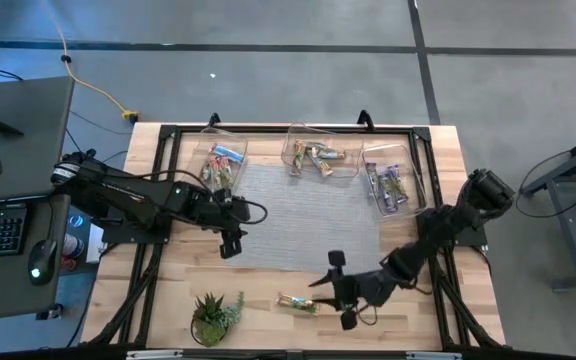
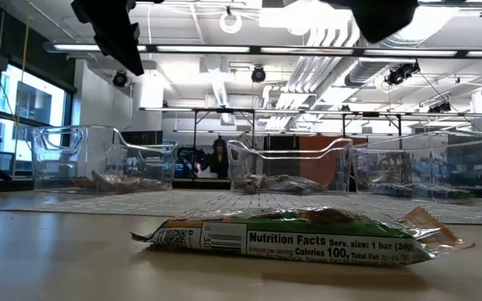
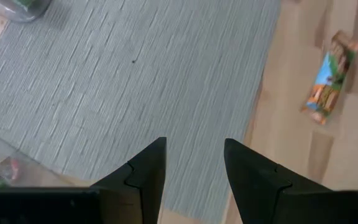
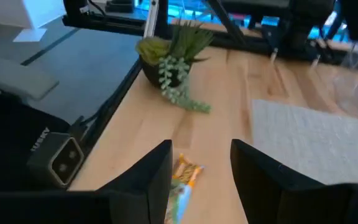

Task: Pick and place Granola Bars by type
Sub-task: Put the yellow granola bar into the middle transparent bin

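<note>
**Item: last loose granola bar** (image 1: 296, 303). One green-orange bar is left on the bare wood near the front edge of the table (image 1: 448, 150), between the potted plant (image 1: 211, 316) and the right gripper (image 1: 342, 290). It lies flat. In the high view its long axis runs across the table, slightly slanted, one end towards the plant and the other towards the right gripper. In the low view it is seen broadside, nutrition label facing the camera.

**Bars already sorted.** Three clear tubs stand along the far edge: the left tub (image 1: 224, 160), the middle tub (image 1: 316, 157) and the right tub (image 1: 392, 180). Each holds several bars. The middle tub's bars look green-orange, which is judged the likely match for the loose bar.

**Right gripper.** Held just beside the bar, fingers (image 4: 145, 180) spread apart, nothing between them. In its wrist view the bar shows in the gap ahead, not yet gripped.

**Left gripper** (image 1: 232, 240). Waiting over the grey mat (image 1: 308, 215), at its left part, fingers apart and empty.

**Step in hand.** The approach to the final pick is judged to be under way; the sort looks nearly done.

**Next move calls for.** The right gripper would need to be lowered over the bar and its fingers set across the short width, square to the long axis, before closing. The wrapper is shiny and flat against the wood, so a slip or a pinch of loose foil alone is a risk.
</note>
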Motion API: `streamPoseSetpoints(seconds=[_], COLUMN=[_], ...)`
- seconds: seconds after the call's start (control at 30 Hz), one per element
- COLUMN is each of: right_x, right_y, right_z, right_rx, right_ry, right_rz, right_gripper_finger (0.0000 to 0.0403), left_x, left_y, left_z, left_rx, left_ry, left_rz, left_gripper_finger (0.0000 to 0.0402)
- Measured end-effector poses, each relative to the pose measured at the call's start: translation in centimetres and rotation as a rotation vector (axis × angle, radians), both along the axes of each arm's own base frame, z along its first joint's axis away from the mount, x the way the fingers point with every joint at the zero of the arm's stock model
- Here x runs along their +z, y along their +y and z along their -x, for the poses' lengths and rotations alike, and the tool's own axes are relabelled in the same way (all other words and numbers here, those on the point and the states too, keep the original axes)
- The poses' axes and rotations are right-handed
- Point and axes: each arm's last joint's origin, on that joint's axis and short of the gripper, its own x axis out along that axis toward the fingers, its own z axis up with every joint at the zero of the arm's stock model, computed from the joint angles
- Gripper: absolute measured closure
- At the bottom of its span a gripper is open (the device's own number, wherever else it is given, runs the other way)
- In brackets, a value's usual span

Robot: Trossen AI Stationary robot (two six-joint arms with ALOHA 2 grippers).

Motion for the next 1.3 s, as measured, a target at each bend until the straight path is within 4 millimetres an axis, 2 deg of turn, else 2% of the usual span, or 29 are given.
streamPoseSetpoints(seconds=[0.17, 0.33, 0.47, 0.6, 0.77, 0.93, 1.1, 1.3], right_x=[-2.3, -5.3, -6.8, -7.6, -7.4, -7.4, -7.8, -7.8], right_y=[2.1, 4.6, 5.5, 5.3, 4.3, 3.0, 2.6, 2.9], right_z=[-0.6, -1.3, -1.9, -2.3, -3.3, -4.3, -4.3, -4.0], right_rx=[-0.05, -0.051, -0.092, -0.086, -0.052, -0.116, -0.128, -0.147], right_ry=[0.057, 0.09, 0.094, 0.121, 0.117, 0.132, 0.176, 0.196], right_rz=[-0.048, 0.034, 0.071, 0.074, 0.084, 0.0, 0.001, -0.1], right_gripper_finger=[0.0256, 0.0256, 0.0256, 0.0256, 0.0256, 0.0256, 0.0256, 0.0244], left_x=[0.1, 0.2, 0.2, 0.1, 0.1, 0.1, 0.1, 0.1], left_y=[-0.1, -0.1, -0.1, -0.1, -0.1, -0.1, -0.1, -0.1], left_z=[-0.2, -0.3, -0.3, -0.3, -0.2, -0.2, -0.2, -0.2], left_rx=[0.01, 0.011, 0.006, 0.003, 0.002, 0.001, 0.001, 0.0], left_ry=[-0.026, -0.032, -0.029, -0.028, -0.028, -0.026, -0.02, -0.02], left_rz=[0.014, 0.016, 0.027, 0.024, 0.024, 0.023, 0.021, 0.021], left_gripper_finger=[0.0246, 0.0246, 0.0246, 0.0246, 0.0246, 0.0246, 0.0246, 0.0246])
